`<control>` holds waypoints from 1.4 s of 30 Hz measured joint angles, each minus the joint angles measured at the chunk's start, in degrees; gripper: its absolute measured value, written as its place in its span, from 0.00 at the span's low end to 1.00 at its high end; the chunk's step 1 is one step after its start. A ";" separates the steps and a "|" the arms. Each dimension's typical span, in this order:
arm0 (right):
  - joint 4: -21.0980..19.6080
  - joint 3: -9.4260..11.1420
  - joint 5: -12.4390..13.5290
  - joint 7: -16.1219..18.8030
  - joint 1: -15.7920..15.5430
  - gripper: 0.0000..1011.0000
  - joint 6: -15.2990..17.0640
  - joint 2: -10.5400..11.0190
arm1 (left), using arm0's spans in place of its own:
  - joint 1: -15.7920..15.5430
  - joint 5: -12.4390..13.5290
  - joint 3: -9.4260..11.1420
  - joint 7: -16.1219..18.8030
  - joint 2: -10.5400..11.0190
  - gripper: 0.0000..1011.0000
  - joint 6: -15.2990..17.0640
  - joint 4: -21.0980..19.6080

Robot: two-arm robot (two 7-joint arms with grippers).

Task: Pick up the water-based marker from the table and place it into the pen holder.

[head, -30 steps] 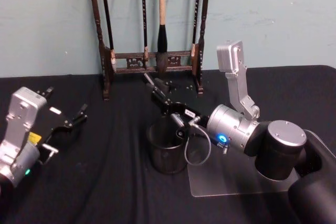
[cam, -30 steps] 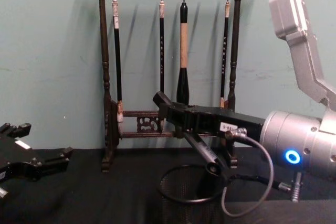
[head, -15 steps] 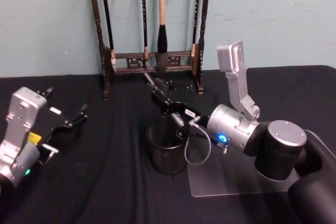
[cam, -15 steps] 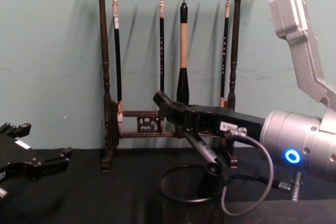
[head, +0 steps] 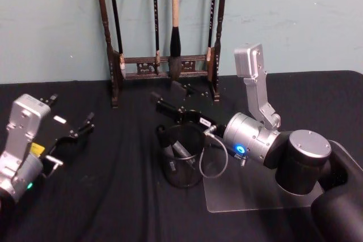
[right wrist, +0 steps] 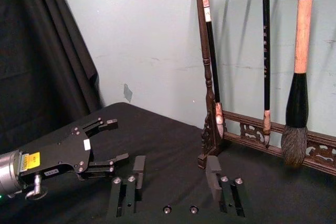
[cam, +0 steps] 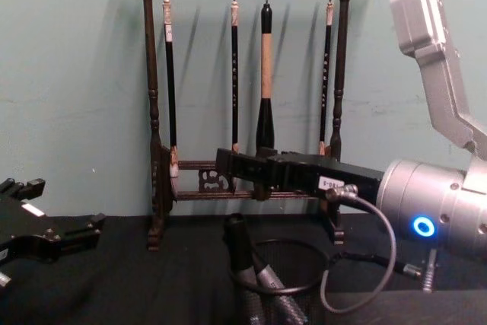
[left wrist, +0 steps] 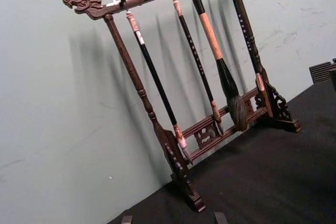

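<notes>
Marker leaning in pen holder, cap end up-left. Right end effector just above – spread wide, empty. Left end effector parked far left, also open.

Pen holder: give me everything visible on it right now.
The pen holder is a small round black wire-mesh cup with a solid rim, standing upright on the black table in front of the brush rack. The marker, dark with a grey band, leans inside it, its end poking over the rim. The right tool hovers open just above, not touching.
</notes>
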 joint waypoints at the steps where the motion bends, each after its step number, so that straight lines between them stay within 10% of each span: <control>1: 0.00 0.00 0.00 0.00 0.00 0.73 0.00 0.00 | 0.00 0.00 0.00 0.00 0.00 1.00 0.00 0.00; 9: 0.00 0.00 0.00 0.00 0.00 0.99 -0.01 0.00 | 0.00 0.00 0.00 0.00 0.00 1.00 0.00 0.00; 19: -0.01 -0.04 0.00 -0.17 0.00 0.99 -0.01 0.01 | 0.00 0.00 0.00 0.00 0.00 1.00 0.00 0.00; 29: -3.19 2.01 -8.59 -20.70 -2.32 0.99 -1.20 -0.55 | 0.00 0.00 0.00 0.00 0.00 1.00 0.00 0.00; 42: -1.46 8.01 -13.09 -25.49 -5.94 0.99 1.20 1.75 | 0.00 0.00 0.00 0.00 0.00 1.00 0.00 0.00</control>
